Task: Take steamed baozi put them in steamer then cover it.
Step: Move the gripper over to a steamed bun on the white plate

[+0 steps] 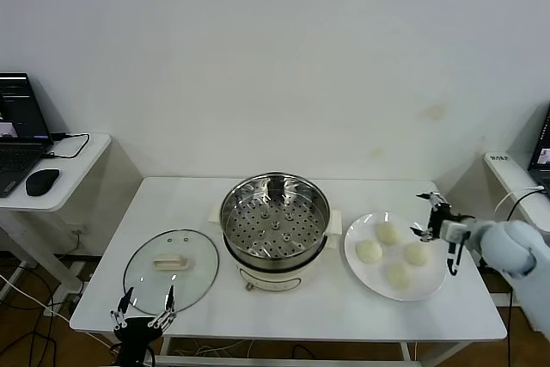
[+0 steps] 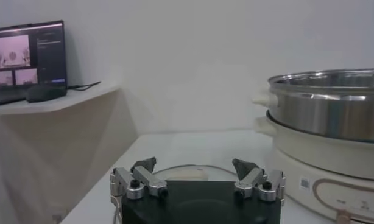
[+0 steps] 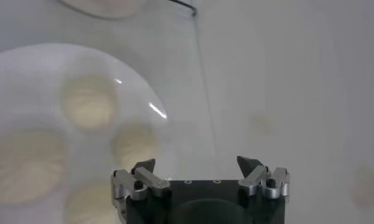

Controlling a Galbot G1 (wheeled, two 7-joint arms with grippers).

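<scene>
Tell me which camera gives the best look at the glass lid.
The head view: the whole cover lies flat left of the steamer. The left wrist view shows its edge and handle beyond the open left gripper; the right wrist view shows none.

Shiny perforated metal steamer (image 1: 275, 217), clear glass cover (image 1: 170, 270), smooth matt steamed baozi (image 1: 369, 252), glossy plate (image 1: 357, 266).

A white table (image 1: 180, 204) carries a white plate (image 1: 361, 274); a side desk (image 1: 77, 169) holds a laptop (image 1: 17, 131) and mouse (image 1: 41, 181).

I can read no words, brands or numbers anywhere: the laptop screen (image 2: 27, 61) on the far left side table (image 1: 73, 180) is too small to read.
</scene>
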